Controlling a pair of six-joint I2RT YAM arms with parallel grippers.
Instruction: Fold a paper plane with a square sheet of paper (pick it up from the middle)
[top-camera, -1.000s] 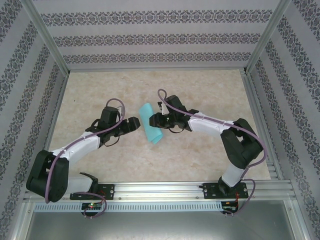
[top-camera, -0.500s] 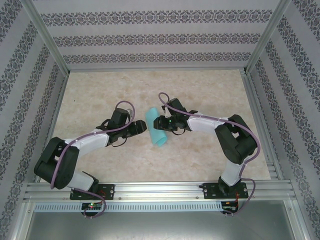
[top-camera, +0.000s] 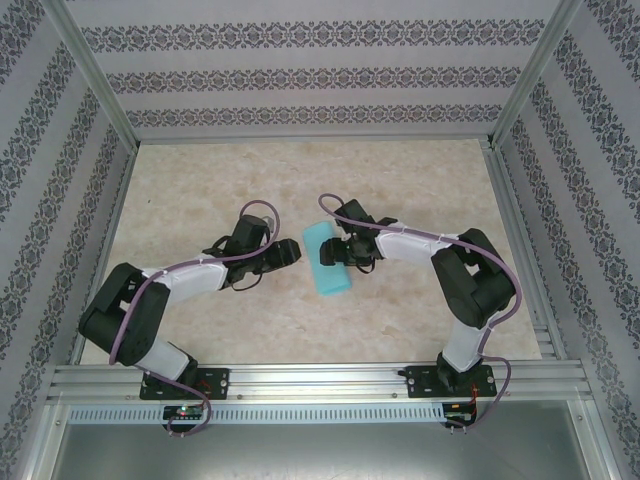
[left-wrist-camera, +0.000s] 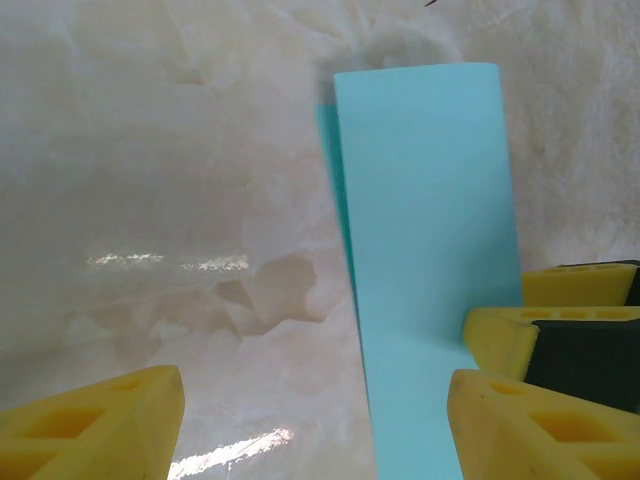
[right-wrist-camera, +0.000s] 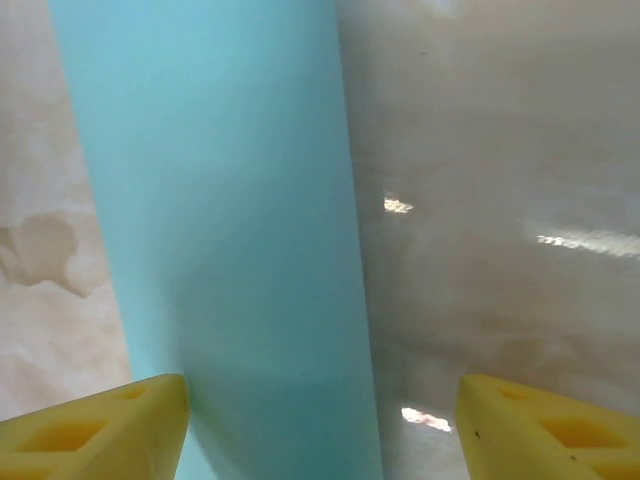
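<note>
- The left arm (top-camera: 170, 285) reached from its base at the near left towards the middle of the table (top-camera: 200, 180); the table top was pale and marbled.
- The left gripper (top-camera: 288, 254) sat low over the table, just left of the sheet of paper (top-camera: 330, 272); its two yellow fingers (left-wrist-camera: 95, 420) stood wide apart with nothing clamped between them; in the left wrist view the left gripper (left-wrist-camera: 315, 405) straddled the near left edge of the sheet of paper (left-wrist-camera: 425, 220).
- The sheet of paper lay flat on the table at the centre, between the two grippers; it was turquoise and folded into a long narrow strip, running from far to near with a slight slant; a lower layer showed as a thin darker edge along one long side.
- The right gripper (top-camera: 334, 250) rested over the middle of the strip from the right; its yellow fingers (right-wrist-camera: 100, 430) were spread wide, and the sheet of paper (right-wrist-camera: 220, 200) lay below them, not pinched; the right gripper (right-wrist-camera: 320, 425) faced down along the strip; its fingertips (left-wrist-camera: 500, 340) met the strip's right edge in the left wrist view.
- The right arm (top-camera: 470, 280) bent back to its base at the near right.
</note>
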